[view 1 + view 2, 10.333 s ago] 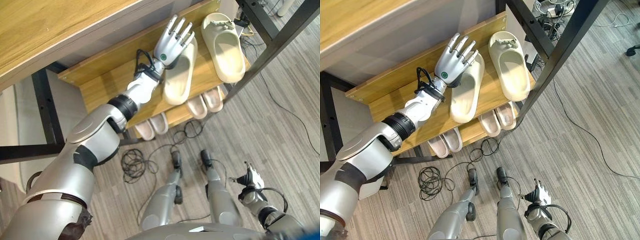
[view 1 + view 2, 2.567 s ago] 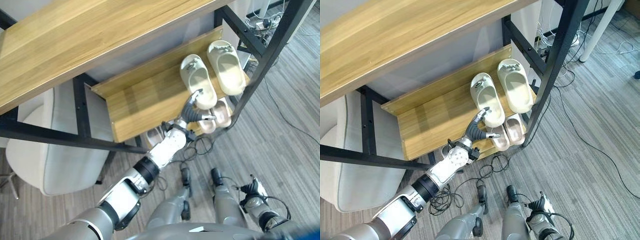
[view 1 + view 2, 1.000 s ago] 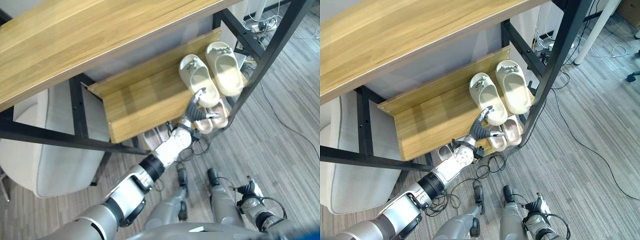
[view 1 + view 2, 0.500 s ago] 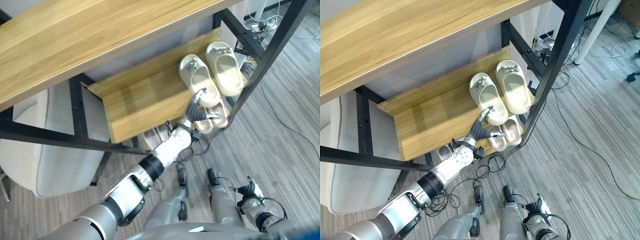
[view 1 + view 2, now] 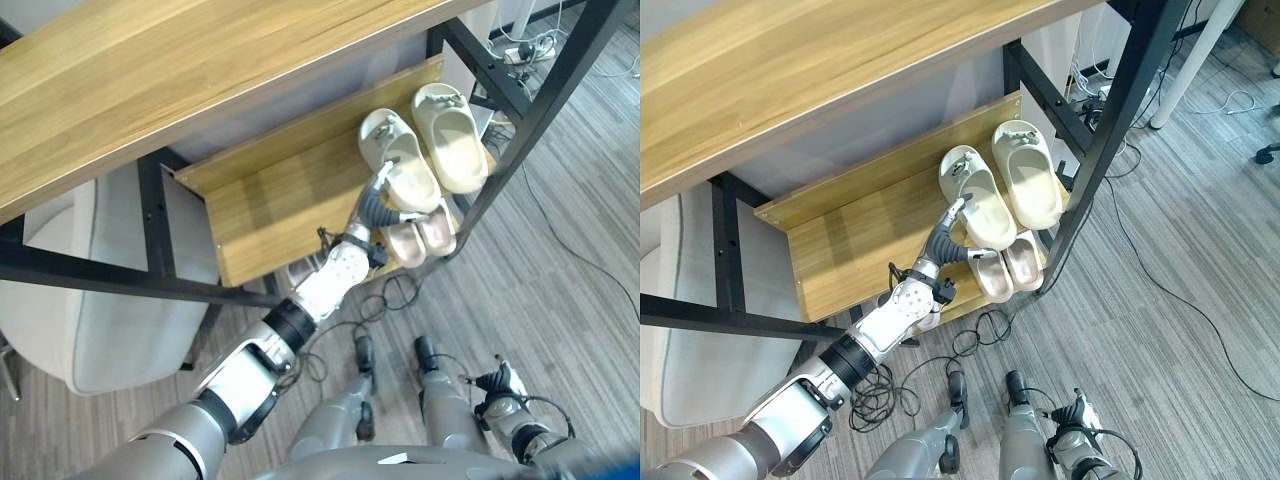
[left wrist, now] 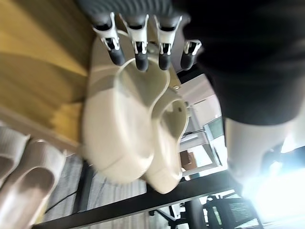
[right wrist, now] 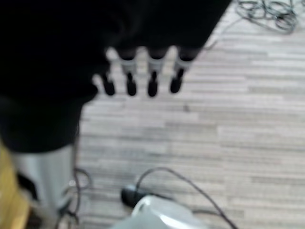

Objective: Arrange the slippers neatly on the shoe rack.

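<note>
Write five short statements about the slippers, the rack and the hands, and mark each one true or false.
1. Two cream slippers lie side by side on the wooden shelf. True.
2. The left hand reaches to the cream slipper on the left of that pair. True.
3. The right hand holds a slipper. False: it hangs over the striped floor, holding nothing.
4. The pinkish slippers sit above the cream pair. False: they lie on the lower level.
5. The left hand has lifted a slipper off the shelf. False: both cream slippers rest on it.
</note>
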{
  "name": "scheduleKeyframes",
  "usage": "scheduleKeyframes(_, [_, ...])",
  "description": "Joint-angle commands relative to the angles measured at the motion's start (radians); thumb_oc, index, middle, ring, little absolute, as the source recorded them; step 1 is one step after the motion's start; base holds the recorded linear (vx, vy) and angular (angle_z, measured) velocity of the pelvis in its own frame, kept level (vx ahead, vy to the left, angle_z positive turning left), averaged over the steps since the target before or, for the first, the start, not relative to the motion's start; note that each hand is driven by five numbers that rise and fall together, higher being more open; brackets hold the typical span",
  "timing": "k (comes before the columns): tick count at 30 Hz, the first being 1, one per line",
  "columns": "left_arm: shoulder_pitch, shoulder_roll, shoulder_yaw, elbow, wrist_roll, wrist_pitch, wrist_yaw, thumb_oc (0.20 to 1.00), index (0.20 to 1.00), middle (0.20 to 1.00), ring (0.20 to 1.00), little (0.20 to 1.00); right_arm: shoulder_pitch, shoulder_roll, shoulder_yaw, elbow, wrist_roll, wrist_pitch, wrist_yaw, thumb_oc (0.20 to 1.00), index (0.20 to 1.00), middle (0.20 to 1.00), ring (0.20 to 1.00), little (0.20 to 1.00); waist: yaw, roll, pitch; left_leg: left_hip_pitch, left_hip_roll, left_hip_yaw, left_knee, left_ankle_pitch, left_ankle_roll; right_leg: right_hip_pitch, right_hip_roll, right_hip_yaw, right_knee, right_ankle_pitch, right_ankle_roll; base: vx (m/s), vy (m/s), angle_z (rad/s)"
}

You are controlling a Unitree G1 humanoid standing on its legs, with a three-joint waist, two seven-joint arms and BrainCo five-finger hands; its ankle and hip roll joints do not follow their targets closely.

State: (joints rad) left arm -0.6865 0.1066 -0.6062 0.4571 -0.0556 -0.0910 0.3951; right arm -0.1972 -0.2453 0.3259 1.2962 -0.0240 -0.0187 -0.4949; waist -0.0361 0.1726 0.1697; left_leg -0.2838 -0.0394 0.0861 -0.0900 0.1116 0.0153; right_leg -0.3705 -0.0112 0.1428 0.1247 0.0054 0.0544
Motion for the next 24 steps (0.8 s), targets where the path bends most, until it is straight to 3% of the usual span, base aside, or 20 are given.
scheduleKeyframes(1, [-0.077, -0.042, 0.036, -0.037, -0.005, -0.059, -0.003, 1.0, 1.0, 1.0, 1.0, 1.0, 0.014, -0.037, 0.0, -0.007, 0.004, -0.011, 0.001, 1.0, 1.0, 1.0, 1.0, 1.0, 0.013, 0.028, 0.005, -0.057, -0.06, -0.074, 0.058, -0.028, 0.009, -0.017, -0.009, -0.048, 0.056, -0.051, 0.017, 0.0, 0.0, 0.0])
scheduleKeyframes(15, [-0.079, -0.048, 0.052, 0.127, 0.072, -0.01, 0.041, 1.0, 1.0, 1.0, 1.0, 1.0, 0.006, -0.042, 0.006, 0.003, -0.003, -0.003, -0.002, 1.0, 1.0, 1.0, 1.0, 1.0, 0.007, 0.031, 0.008, -0.065, -0.06, -0.063, 0.051, -0.025, 0.011, -0.04, -0.009, -0.037, 0.058, -0.043, 0.019, 0.0, 0.002, 0.0])
scheduleKeyframes(24, [-0.094, -0.024, 0.083, 0.139, 0.078, -0.005, 0.065, 1.0, 1.0, 1.0, 1.0, 1.0, 0.013, -0.045, -0.001, 0.015, -0.008, -0.001, -0.003, 1.0, 1.0, 1.0, 1.0, 1.0, 0.007, 0.027, 0.004, -0.073, -0.058, -0.059, 0.05, -0.022, 0.011, -0.046, -0.007, -0.034, 0.057, -0.041, 0.02, 0.0, 0.006, -0.02])
